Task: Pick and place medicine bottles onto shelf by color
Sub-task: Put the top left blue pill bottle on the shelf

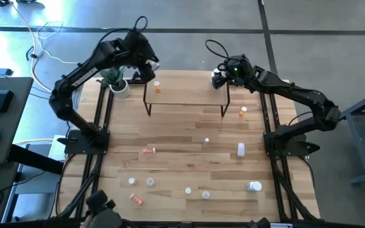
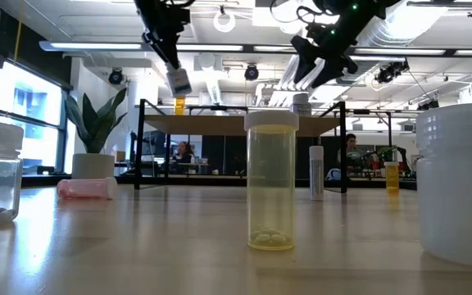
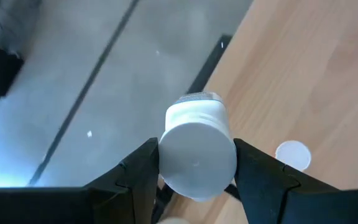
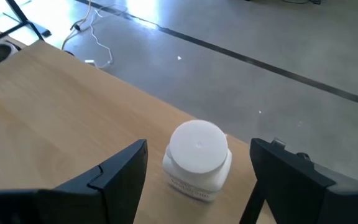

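- The left gripper (image 3: 194,168) hangs over the shelf's (image 1: 189,95) far left corner, its fingers (image 3: 135,171) clamped on a white bottle (image 3: 197,152) held clear of the board.
- The right gripper (image 4: 194,177) sits above the shelf's far right corner, fingers (image 4: 120,168) spread wide on either side of a white-capped bottle (image 4: 197,158) standing on the board near its edge; nothing is gripped.
- An orange bottle (image 1: 158,88) stands on the shelf near its left end, just beside the left gripper.
- Another orange bottle (image 1: 243,112) stands on the table just beside the shelf's right legs.
- More bottles dot the table's near half: a pink one (image 1: 148,151) lying left of centre, a white one (image 1: 241,149) to the right, another white one (image 1: 255,186) lying towards the near right corner.
- A potted plant (image 1: 115,79) stands at the table's far left corner.
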`<state>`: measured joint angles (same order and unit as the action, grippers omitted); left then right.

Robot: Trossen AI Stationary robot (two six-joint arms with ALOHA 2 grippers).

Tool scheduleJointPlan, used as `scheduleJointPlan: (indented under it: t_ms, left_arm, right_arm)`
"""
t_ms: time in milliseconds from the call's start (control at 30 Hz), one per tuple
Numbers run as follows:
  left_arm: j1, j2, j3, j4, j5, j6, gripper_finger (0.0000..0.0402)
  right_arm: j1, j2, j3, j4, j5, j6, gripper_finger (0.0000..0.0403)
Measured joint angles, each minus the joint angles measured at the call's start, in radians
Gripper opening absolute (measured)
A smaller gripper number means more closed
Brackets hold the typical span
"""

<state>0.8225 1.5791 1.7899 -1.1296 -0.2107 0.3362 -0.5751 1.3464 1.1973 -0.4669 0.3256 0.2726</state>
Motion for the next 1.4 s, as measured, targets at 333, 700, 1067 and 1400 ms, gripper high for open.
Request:
scheduleJointPlan:
  t_ms: [333,700,1067,1400]
  left_arm:
    - [0.015,0.143,0.184,-0.168,0.08,-0.003,0.0168]
    - [0.015,0.218,0.183,-0.214,0.094,-0.011,0.0168]
    - [0.009,0.283,0.183,-0.213,0.089,-0.028,0.0168]
    - [0.009,0.282,0.183,-0.213,0.065,-0.019,0.0187]
  right_arm:
    - [0.0,0.0,0.0,-0.031,0.0,0.015,0.0275]
    - [0.0,0.0,0.0,-0.034,-0.019,0.016,0.0275]
    - [0.0,0.0,0.0,-0.035,-0.019,0.013,0.0275]
    - [0.0,-0.003,0.0,-0.055,-0.04,0.018,0.0275]
